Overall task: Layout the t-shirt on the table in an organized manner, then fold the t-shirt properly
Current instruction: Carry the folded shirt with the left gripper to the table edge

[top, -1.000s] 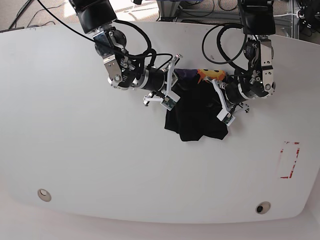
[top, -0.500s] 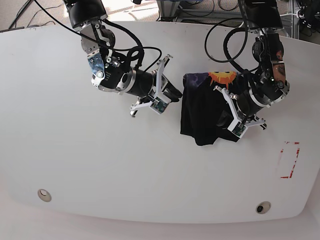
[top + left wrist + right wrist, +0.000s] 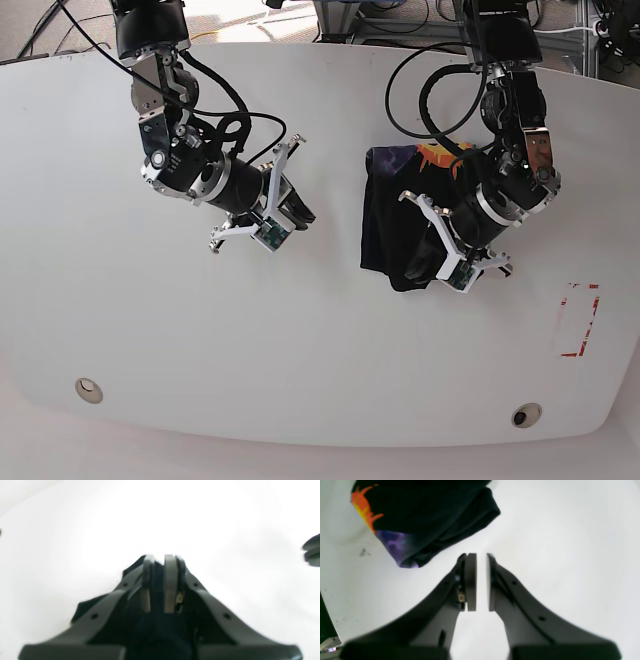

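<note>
The black t-shirt (image 3: 395, 225) lies bunched on the desk (image 3: 320, 340). Nothing is pinched between the left jaws (image 3: 160, 562); the right jaws (image 3: 481, 557) are nearly pressed together, empty, the shirt ahead-left. Soft, light cloth: shoulders or hem corners are judged the best holds.

The base view looks down from high above, taking in the whole white counter (image 3: 300, 370) and both arms. The 2 wrist views sit close behind their fingers, facing along them at the counter — the left hand (image 3: 161, 562) and the right hand (image 3: 481, 557). The right wrist view shares the t-shirt (image 3: 432, 512) with the base view.
</note>
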Motion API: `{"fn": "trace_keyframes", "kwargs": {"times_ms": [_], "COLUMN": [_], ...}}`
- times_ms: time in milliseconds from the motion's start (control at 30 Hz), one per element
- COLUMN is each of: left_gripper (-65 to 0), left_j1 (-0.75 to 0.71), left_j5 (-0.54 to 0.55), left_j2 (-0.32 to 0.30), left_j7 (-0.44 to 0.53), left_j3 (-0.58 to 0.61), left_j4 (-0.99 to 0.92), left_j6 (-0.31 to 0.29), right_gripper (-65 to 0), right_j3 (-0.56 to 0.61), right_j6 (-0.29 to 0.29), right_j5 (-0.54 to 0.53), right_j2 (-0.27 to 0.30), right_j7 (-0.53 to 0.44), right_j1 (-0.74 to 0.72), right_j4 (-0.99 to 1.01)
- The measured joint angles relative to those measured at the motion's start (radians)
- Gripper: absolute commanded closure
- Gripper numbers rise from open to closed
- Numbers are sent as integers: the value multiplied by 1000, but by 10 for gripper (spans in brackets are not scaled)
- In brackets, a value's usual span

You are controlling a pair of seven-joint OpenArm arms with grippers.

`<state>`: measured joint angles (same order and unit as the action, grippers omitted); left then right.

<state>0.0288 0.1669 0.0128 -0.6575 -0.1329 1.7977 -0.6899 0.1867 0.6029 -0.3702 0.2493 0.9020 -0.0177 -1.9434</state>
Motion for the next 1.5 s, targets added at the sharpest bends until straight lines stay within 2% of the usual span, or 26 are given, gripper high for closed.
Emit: {"fn": "trace_keyframes", "kwargs": {"times_ms": [300,467,600,767,867,1033,1167,1400,1500], "left_gripper": [-54,-54,-54,-54,-54,-54,-54,-54,-54], "left_j1": [-60,-68,-83,-95,-92,-78,-79,-135,-164], "left_j5": [-193,-278,-310,-341,-343,-334,-327,-304,-299], "left_j2": [85,124,121,106,90,75,69,12,-33], "left_j7": [264,356,435,492,516,608,650,697,702], "left_j3": [110,132,130,124,128,130,123,74,39], "left_j4": [-68,-152,-211,-295,-369,-486,-522,-498,-478], "left_j6": [207,298,397,476,473,480,480,446,399], "right_gripper": [-57,-57,-57,-57,-57,-57,-57,-57,-57], "right_j3": [4,4,4,4,4,4,4,-42,-45], "right_j6": [0,0,1,0,0,0,0,0,9], "right_j5": [-6,-6,-7,-7,-6,-6,-7,-6,0], "right_j2": [6,6,6,8,9,11,11,10,11], "right_j7": [-3,-2,-3,-3,-3,-1,-3,-3,0], "right_j1": [8,17,19,20,27,38,38,50,50], "right_j4": [0,0,0,0,0,0,0,0,0]}}
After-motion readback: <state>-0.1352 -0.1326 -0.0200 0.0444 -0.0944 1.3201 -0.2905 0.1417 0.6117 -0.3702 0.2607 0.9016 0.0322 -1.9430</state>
